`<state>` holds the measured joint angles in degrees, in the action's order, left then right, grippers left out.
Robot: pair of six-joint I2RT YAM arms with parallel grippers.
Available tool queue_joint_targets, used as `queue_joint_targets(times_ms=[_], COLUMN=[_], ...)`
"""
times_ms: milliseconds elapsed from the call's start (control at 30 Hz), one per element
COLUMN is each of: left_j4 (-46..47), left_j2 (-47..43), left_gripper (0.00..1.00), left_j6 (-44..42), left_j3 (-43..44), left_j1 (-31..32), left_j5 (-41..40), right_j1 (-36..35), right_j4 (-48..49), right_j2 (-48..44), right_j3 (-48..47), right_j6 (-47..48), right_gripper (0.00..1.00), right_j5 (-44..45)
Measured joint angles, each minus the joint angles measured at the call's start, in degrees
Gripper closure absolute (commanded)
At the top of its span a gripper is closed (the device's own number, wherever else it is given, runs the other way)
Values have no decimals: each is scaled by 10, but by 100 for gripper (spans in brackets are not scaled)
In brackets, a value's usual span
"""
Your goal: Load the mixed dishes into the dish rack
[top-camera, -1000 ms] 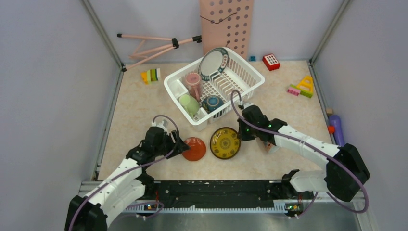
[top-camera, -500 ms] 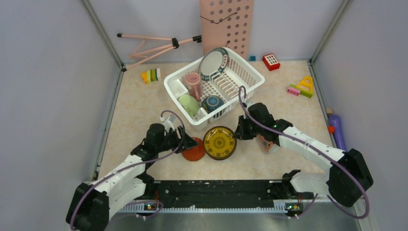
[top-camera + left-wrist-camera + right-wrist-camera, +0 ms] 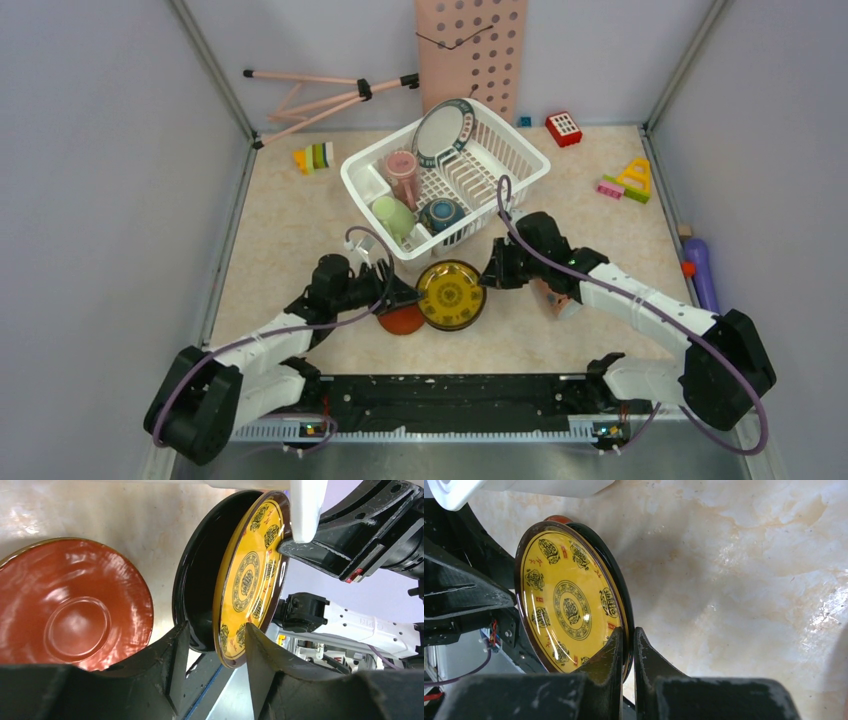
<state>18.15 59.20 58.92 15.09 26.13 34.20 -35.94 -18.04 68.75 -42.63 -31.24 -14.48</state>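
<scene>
Seen from above, the yellow dish (image 3: 451, 295) had shifted left over the red saucer (image 3: 400, 321), just before the rack (image 3: 378, 225). By the left wrist, the left fingers (image 3: 176, 650) stood apart astride its rim; by the right wrist, the right fingers (image 3: 616, 652) were clamped on it. A handover seemed underway: the left needed to close before the right released.

1 dish rack (image 3: 372, 212) is counted at 12 o'clock | 1 pink cup (image 3: 403, 170) and 1 green cup (image 3: 393, 215) are counted inside | 1 blue bowl (image 3: 441, 214) | 1 teal-rimmed plate (image 3: 444, 130) | 1 yellow dish (image 3: 450, 295) and 1 red saucer (image 3: 401, 322) are counted at 6 o'clock | 1 purple tube (image 3: 699, 268) at 3 o'clock
</scene>
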Motion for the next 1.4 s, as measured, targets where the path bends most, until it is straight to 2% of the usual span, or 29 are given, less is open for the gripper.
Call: queue_joint_targets(times_ms=[133,167,233,267,300,433,600,667,767,900,1233,1400], left_j4=[40,50,73,81,86,89,78,60,15,-66,-296,-376], left_j2=[29,38,63,73,86,124,129,127,112,62,-91,-99], left_gripper=[60,65,81,95,100,100,100,100,100,100,100,100], left_j6=[14,16,23,27,25,25,11,-2,-19,-55,-166,-217], left_j3=[-1,-1,-1,-1,-1,0,8,12,23,42,188,278], left_j1=[15,19,31,35,40,45,48,48,48,48,66,76], left_j5=[1,0,0,0,-2,-15,-23,-26,-32,-45,-113,-151], right_j1=[0,0,0,0,0,0,1,1,1,1,-6,-12], right_j4=[10,14,21,22,22,25,27,25,21,8,3,37], right_j2=[0,0,0,0,1,6,17,22,23,8,-111,-168], right_j3=[5,8,17,20,23,30,36,37,40,41,14,16], right_j6=[-2,-3,-5,-5,-5,-3,6,12,18,23,29,27], right_gripper=[100,100,100,100,100,79,55,43,32,30,31,31], right_j5=[-6,-7,-7,-6,-4,3,25,33,48,57,85,101])
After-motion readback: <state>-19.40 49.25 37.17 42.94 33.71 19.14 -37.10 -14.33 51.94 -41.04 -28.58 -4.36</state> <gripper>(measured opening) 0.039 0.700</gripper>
